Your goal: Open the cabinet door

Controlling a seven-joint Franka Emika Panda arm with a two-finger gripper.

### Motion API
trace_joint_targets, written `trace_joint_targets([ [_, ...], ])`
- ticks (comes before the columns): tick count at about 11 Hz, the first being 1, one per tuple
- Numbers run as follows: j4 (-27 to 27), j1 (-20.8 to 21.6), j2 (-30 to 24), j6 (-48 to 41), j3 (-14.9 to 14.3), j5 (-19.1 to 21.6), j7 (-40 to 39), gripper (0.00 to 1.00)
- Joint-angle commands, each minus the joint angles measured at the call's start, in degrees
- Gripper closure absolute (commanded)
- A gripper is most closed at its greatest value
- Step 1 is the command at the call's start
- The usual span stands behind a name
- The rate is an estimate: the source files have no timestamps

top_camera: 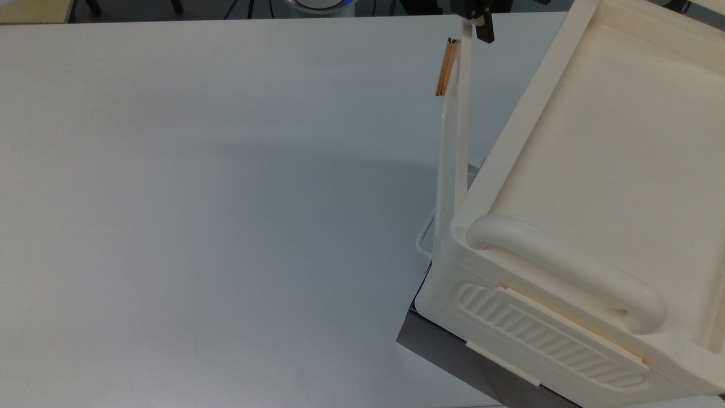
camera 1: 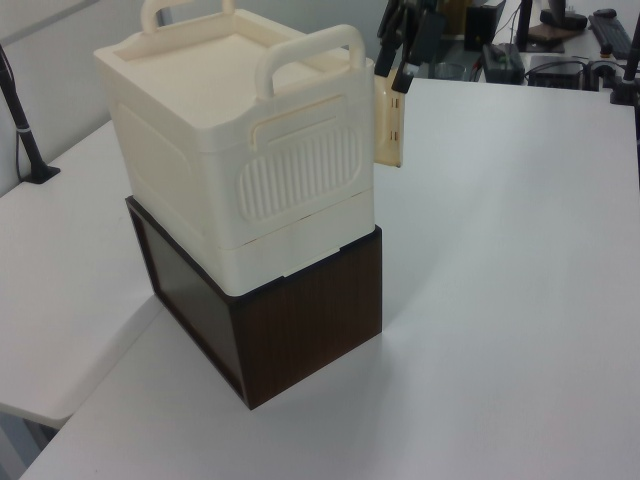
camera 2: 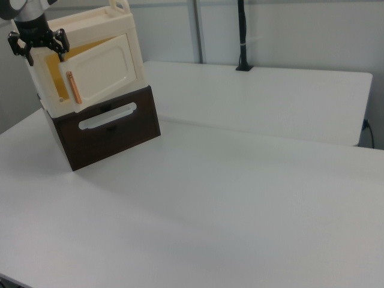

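One broad white tabletop (top_camera: 226,226) takes up most of each view, and we see it bare apart from the stack at the right edge of the top view, the upper left of the left view and the upper left of the right view. Next in size is the cabinet (camera 1: 220,150), a cream box with a thick grab handle (top_camera: 566,266) and a ribbed side panel (camera 1: 300,180), seated on a dark brown base unit (camera 1: 290,320); we judge that base is there to lift the cabinet to a reachable height. The cabinet door (camera 2: 99,69) already stands swung out from the cabinet front: in the top view it shows edge-on, running up toward the top of the frame, and in the right view a yellowish interior shows behind it. Its slim copper bar handle (top_camera: 444,68) sits near the free end, away from the hinge. Smallest is the gripper (camera 2: 37,43), poised at the door's free top edge in the upper left of the right view; its fingers are spread. We judge the task barely begun.
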Motion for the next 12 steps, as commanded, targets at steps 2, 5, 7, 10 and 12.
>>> trace_joint_targets([
  [2,-2.7,-1.8,-0.9,0.5,-1.7,-1.0,0.6,0.10],
  [5,-2.8,-6.1,-0.8,0.4,-8.0,-1.2,0.3,0.05],
  [7,-2.9,-6.4,-0.9,-1.1,-10.4,-1.3,0.5,0.03],
  [10,-3.6,-6.6,-0.8,-8.0,-10.8,-6.1,0.9,0.00],
  [12,-5.7,-7.7,-1.1,-8.7,-10.8,-8.0,3.8,0.00],
])
